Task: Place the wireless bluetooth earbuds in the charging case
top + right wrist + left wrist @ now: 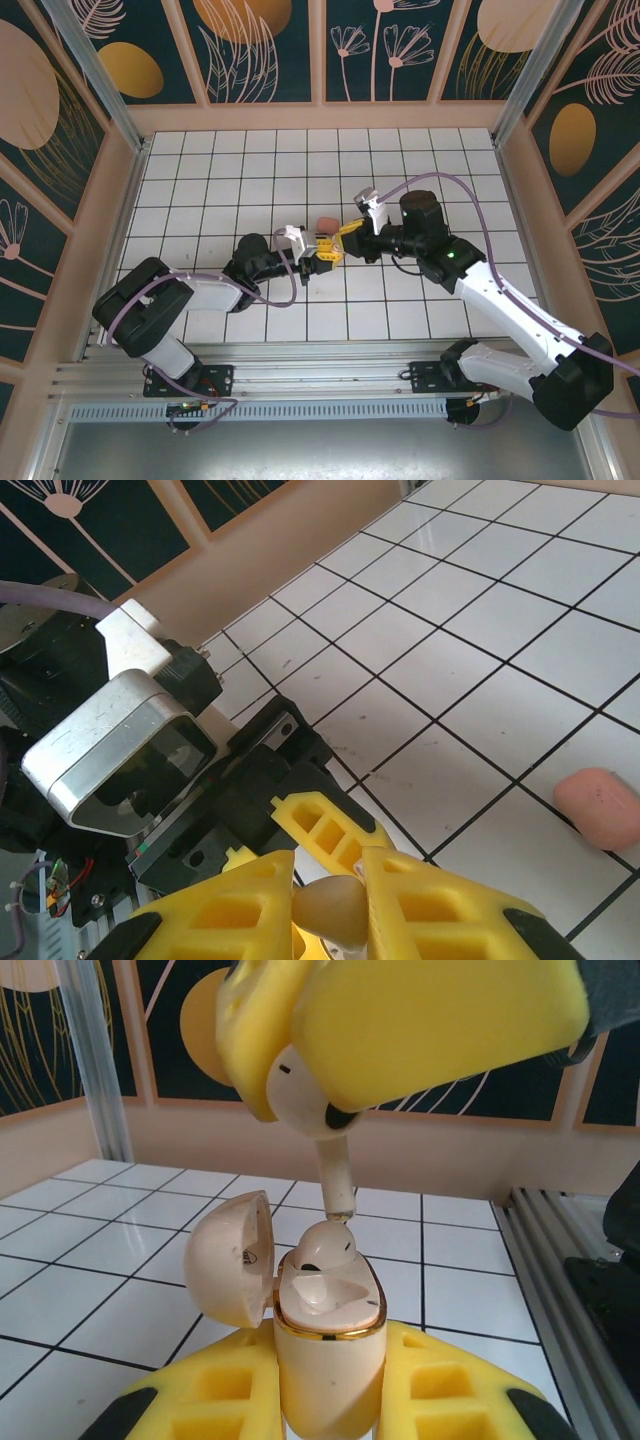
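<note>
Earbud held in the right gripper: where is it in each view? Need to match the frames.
Left wrist: held earbud upper centre, stem pointing down at the open charging case.
Right wrist: bottom centre, a pale bud pinched between the yellow fingers.
Top external: mid-frame at the right gripper tip, too small to resolve.
Shared landmark: the right gripper's yellow fingers clamping it.

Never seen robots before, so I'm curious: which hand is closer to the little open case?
Left. The left hand grips the case itself; the right hand hangs just above it, pinching an earbud, stem down.
</note>
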